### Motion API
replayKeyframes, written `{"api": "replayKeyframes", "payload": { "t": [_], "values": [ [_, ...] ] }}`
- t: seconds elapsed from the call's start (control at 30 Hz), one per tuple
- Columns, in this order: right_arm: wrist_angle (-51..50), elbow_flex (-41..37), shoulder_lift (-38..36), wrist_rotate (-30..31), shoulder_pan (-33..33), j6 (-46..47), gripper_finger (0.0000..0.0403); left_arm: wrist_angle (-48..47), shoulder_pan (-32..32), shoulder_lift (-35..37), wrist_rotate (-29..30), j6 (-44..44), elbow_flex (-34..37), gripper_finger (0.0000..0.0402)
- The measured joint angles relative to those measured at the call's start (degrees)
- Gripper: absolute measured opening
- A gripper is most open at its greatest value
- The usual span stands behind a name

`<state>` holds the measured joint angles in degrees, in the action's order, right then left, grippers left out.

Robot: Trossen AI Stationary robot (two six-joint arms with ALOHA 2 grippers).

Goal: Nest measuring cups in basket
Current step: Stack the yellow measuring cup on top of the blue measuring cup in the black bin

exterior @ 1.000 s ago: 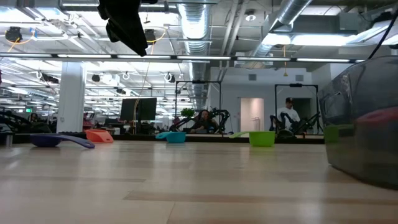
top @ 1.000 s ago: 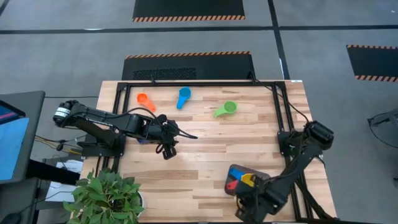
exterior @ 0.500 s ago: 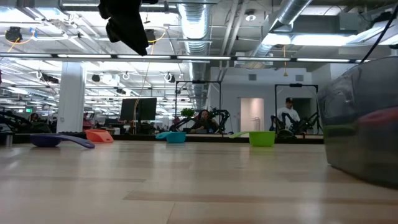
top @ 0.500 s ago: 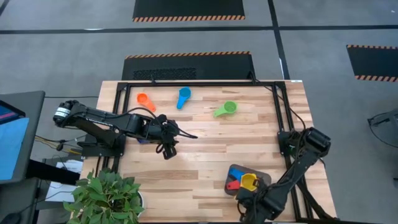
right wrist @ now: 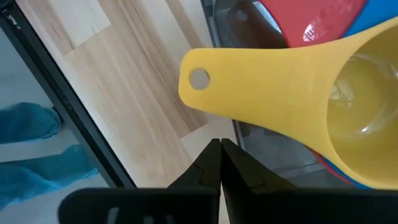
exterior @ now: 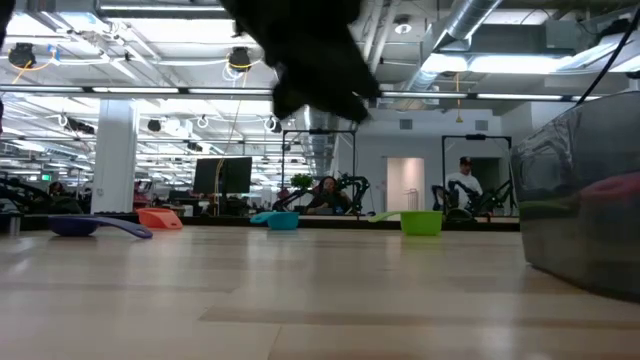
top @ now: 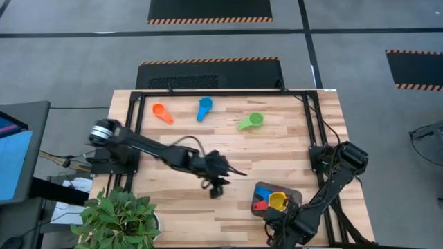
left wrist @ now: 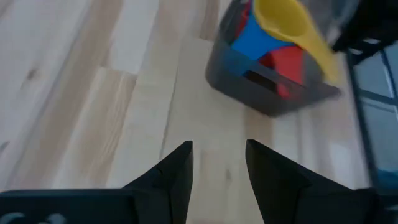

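basket [top: 257,190]: at about 5 o'clock on the table [top: 277,149], near its front edge
cups in basket [top: 271,200]: three, stacked together inside
loose cups [top: 204,107]: three in a row along the far side, from 11 to 1 o'clock, plus a purple one at the left
left gripper [top: 215,189]: mid-table, at 9 o'clock of the basket, apart from it
right gripper [top: 277,223]: just off the basket's 6 o'clock side
plant [top: 119,218]: off the table's 7 o'clock corner

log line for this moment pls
left gripper: open, empty, mid-table near basket | right gripper: shut, beside basket | yellow cup, red, blue in basket
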<state>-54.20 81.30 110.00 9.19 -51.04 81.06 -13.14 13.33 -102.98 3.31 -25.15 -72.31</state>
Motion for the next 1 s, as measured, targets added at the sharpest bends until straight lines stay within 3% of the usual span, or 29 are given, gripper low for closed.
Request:
{"api": "replayKeyframes", "payload": {
  "t": [0.3,0.57,1.0],
  "values": [
    [1.33,-0.02,0.0,0.33,-0.72,1.14,0.0029,-2.86,-3.76,-17.88,7.0,5.33,-18.11,0.0135],
    [1.68,-0.04,0.0,1.4,-1.45,2.03,0.0029,-4.24,-5.2,-27.84,-0.85,9.52,-30.85,0.0135],
    [2.0,-0.04,0.0,1.39,-1.03,-0.12,0.0033,-4.46,-2.12,-28.91,-1.91,9.62,-33.33,0.0135]
  ]
}}
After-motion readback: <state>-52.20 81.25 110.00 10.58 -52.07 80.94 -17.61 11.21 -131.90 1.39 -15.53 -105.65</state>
